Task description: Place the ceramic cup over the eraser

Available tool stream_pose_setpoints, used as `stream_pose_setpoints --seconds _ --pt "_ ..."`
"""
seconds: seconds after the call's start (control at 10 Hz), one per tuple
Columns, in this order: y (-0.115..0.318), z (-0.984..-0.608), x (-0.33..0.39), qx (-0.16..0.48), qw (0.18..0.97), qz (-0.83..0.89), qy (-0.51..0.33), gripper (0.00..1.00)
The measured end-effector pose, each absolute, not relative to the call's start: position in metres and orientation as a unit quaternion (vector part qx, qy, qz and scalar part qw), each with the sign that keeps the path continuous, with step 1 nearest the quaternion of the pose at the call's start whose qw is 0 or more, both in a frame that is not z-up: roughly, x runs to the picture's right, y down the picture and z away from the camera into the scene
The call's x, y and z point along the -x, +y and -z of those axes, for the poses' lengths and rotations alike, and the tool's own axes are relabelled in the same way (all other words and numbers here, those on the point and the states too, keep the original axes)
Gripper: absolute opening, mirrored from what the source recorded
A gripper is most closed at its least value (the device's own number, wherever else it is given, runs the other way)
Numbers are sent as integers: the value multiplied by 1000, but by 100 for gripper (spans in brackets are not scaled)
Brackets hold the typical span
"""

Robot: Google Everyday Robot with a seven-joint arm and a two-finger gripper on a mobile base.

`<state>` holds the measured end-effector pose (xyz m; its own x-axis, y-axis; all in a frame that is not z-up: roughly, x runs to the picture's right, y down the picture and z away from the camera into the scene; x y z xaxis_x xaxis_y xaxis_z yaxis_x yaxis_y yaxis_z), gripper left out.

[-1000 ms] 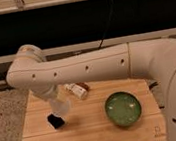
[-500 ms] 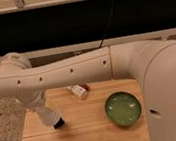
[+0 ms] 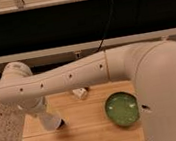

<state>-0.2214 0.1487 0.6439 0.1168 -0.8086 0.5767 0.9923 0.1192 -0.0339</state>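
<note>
My arm reaches from the right across the wooden table and bends down at the left. The gripper hangs over the table's left part, well above the board. A white tapered shape at the arm's lower end may be the ceramic cup or part of the wrist; I cannot tell which. A small dark bit shows at its lower tip, against the table; it may be the black eraser or part of the gripper.
A green bowl sits on the right of the table. A white tube-like bottle with a red end lies at the back middle, just under the arm. A dark shelf wall runs behind the table.
The arm has swung left and down. The gripper end has come down a little, still well above the table's left part, where the black block lay uncovered a second ago.
</note>
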Motion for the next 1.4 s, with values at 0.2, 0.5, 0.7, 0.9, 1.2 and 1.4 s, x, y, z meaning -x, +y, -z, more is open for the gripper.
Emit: stream_pose_setpoints --seconds 0.2,0.5,0.7,0.9,1.2,1.4 --pt "157 -654 221 211 714 633 -213 2" --pt "160 -668 222 209 713 635 -212 2" --pt "165 -676 221 213 708 638 -215 11" --pt "170 -684 219 218 704 639 -219 31" --pt "174 -693 213 220 702 639 -226 60" --pt "173 -698 208 219 702 637 -231 79"
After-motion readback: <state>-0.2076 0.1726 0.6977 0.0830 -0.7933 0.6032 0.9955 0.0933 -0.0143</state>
